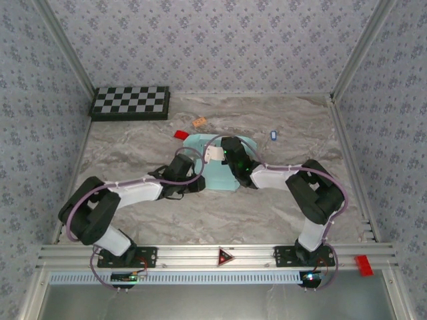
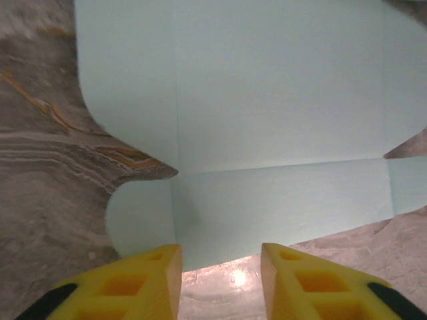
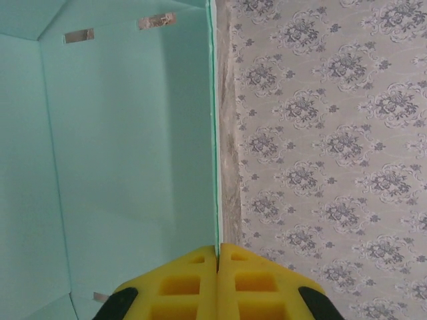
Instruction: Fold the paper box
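One paper box wall btw R hand tips; L hand at flap

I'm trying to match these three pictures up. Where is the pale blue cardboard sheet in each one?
Top external: paper box mid-table, between the two arms.
Left wrist: paper box across the top and middle, lying flat.
Right wrist: paper box over the left half, creased.
Shared landmark: the marbled table.
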{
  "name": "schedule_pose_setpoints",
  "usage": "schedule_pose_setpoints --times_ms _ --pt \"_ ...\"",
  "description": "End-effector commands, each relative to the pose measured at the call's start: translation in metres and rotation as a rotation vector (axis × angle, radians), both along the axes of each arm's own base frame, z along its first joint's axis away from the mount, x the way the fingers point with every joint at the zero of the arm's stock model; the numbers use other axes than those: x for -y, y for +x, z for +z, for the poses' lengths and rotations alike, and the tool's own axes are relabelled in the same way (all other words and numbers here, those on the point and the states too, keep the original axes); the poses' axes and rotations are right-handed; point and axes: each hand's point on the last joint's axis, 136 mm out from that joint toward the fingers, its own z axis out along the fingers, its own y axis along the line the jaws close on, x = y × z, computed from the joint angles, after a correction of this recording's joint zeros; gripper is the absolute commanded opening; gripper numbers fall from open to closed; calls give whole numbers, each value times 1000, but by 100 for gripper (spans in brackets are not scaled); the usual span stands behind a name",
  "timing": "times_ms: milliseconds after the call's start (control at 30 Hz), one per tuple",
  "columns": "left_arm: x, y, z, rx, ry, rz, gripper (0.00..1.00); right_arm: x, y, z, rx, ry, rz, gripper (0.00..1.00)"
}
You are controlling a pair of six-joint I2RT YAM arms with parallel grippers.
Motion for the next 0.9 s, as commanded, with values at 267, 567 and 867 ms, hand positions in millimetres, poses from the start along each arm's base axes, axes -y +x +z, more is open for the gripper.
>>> schedule_pose_setpoints --times_ms 267,567,867 --pt "-82 36 68 167 135 138 55 -3 4 6 -167 52 25 0" --pt "-143 75 67 109 213 252 61 -1 4 5 -224 62 27 0" --pt "-132 118 46 51 231 161 62 -2 6 7 -230 71 19 0"
